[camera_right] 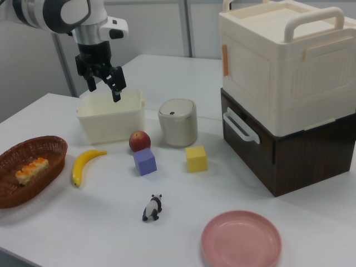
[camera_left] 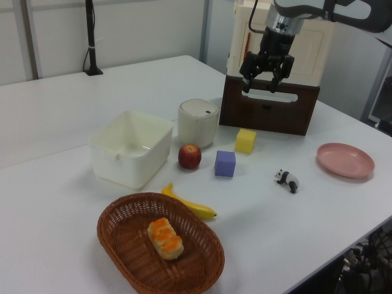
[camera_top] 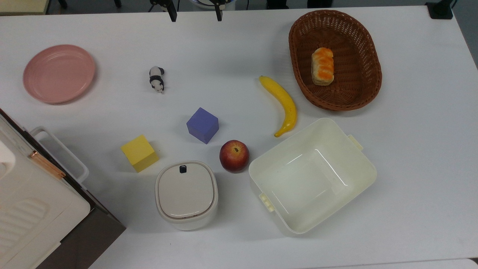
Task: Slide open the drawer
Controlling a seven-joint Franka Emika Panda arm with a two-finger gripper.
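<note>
While the claw point(camera_right: 104, 79) hung in the air with its two fingers spread and nothing between them, the drawer point(camera_right: 253, 147) sat closed in the dark brown cabinet point(camera_right: 289, 153) under the cream appliance point(camera_right: 286, 61), so the step in hand was judged to be the approach. The next move would call for bringing the claw down and across to the white loop handle point(camera_right: 241, 127) and closing on its bar before any pull. The right view showed the claw well apart from the handle, above the counter point(camera_right: 100, 222) near the cream tub point(camera_right: 110, 115), whereas the left view set it seemingly just above the handle.
</note>
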